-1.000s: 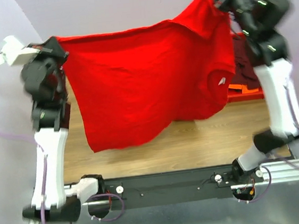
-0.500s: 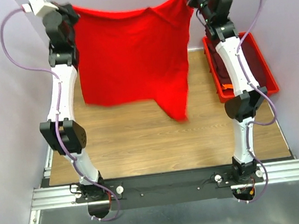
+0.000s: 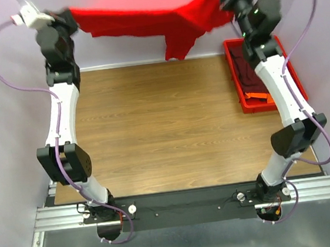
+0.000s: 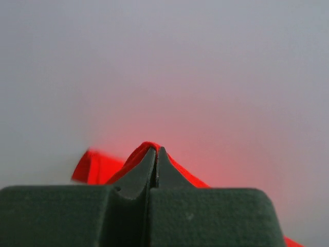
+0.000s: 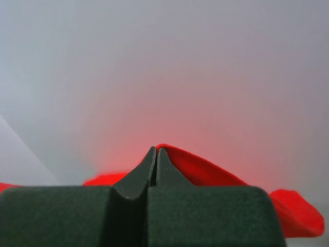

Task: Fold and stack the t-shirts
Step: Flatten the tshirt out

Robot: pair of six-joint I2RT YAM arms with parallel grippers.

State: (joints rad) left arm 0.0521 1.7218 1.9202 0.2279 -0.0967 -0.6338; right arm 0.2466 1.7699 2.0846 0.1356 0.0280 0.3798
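I hold the bright red t-shirt stretched in the air past the far edge of the table, left tool and right tool each clenched on its cloth, so I judge this the spreading step, which next wants it laid flat on that table

No writing can be read in any view.
On the red t-shirt, the red tray and the wooden bench there is no letter, number, brand or sign that can be read. These surfaces look plain, and the smaller parts are too blurred to tell.
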